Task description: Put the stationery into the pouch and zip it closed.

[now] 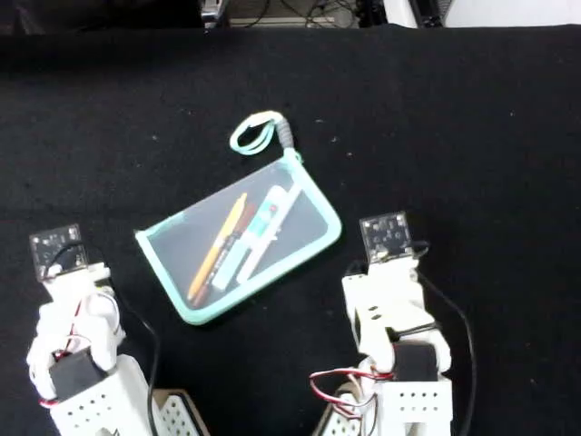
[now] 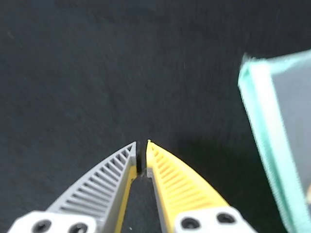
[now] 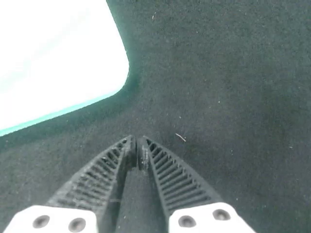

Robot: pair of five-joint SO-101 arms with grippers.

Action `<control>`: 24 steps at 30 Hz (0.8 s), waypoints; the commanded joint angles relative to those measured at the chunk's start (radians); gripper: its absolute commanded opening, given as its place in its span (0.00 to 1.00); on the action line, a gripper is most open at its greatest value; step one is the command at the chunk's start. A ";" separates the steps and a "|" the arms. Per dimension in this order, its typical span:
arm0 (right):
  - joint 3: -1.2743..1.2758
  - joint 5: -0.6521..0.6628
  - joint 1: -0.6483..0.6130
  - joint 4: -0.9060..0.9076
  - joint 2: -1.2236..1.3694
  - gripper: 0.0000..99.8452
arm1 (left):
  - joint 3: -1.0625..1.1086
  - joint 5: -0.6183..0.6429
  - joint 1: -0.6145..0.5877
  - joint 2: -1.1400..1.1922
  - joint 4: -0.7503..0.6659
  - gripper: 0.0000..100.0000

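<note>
- While the pouch lies flat mid-table between the arms, its strap points away from them, and it touches neither arm.
- A pencil and pens show through its clear front, apparently already inside. I cannot tell whether the zip is fully shut.
- Left gripper: tips pressed together, holding nothing, over bare cloth near the pouch's teal edge.
- Right gripper: likewise closed and empty, near a rounded corner.
- Handling, as a guess: the pouch is light, soft and floppy, with a slick front, so it will likely slide. Pinch the fabric rim or strap to steady it, and take the grey pull by the strap for zipping.
</note>
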 commanded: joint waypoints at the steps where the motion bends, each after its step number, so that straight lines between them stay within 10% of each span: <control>1: 0.002 -0.005 -0.015 0.034 -0.053 0.01 | 0.059 -0.011 -0.004 -0.023 -0.015 0.05; 14: 0.002 -0.011 -0.011 0.199 -0.059 0.01 | 0.110 -0.011 0.001 -0.028 0.006 0.06; 24: 0.002 -0.011 -0.011 0.199 -0.059 0.01 | 0.111 -0.014 0.344 -0.026 0.005 0.05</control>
